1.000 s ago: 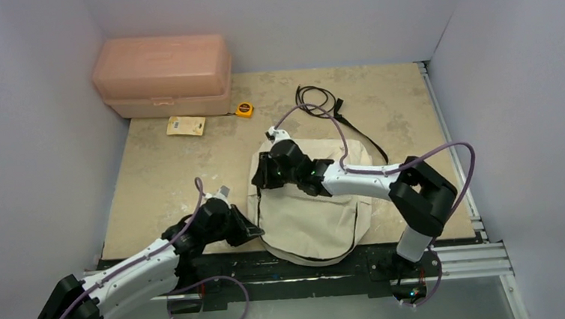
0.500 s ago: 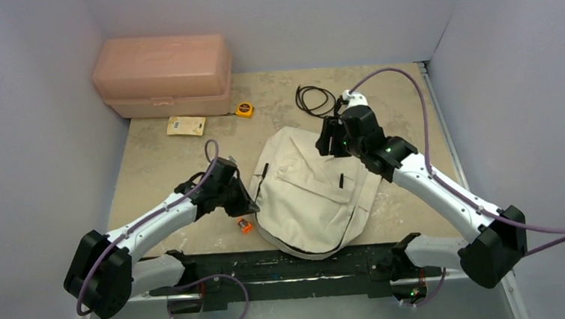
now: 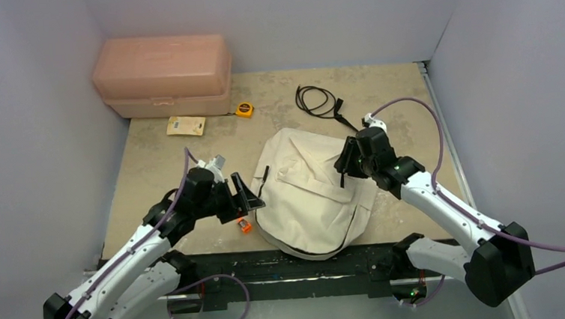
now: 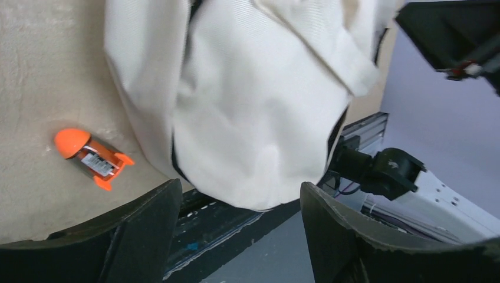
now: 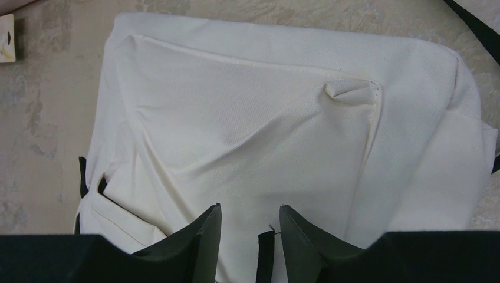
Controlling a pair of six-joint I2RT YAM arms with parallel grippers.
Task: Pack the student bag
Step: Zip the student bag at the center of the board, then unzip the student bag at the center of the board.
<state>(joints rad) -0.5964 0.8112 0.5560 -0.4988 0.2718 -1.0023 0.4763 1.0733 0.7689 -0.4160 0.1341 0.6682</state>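
Observation:
The student bag (image 3: 308,195) is a cream fabric backpack with black zipper lines, lying flat at the near middle of the table. My left gripper (image 3: 248,199) hovers at its left edge, open and empty; in the left wrist view (image 4: 239,206) the bag (image 4: 253,106) fills the space ahead of the wide jaws. My right gripper (image 3: 343,163) is over the bag's right side, above the front pocket. Seen from the right wrist (image 5: 250,221), its jaws stand apart over the bag (image 5: 247,130), and a black zipper tab (image 5: 265,253) sits loose between them.
A small orange item (image 3: 245,226) lies on the table beside the bag's left edge, also visible from the left wrist (image 4: 88,154). At the back are a pink plastic box (image 3: 162,74), a yellow tape measure (image 3: 244,110), a small card (image 3: 186,126) and a black cable (image 3: 319,101).
My left gripper has opened and risen at the bag's left edge. The right arm swung off the bag, then came back over its right side. The orange item now lies on the table.

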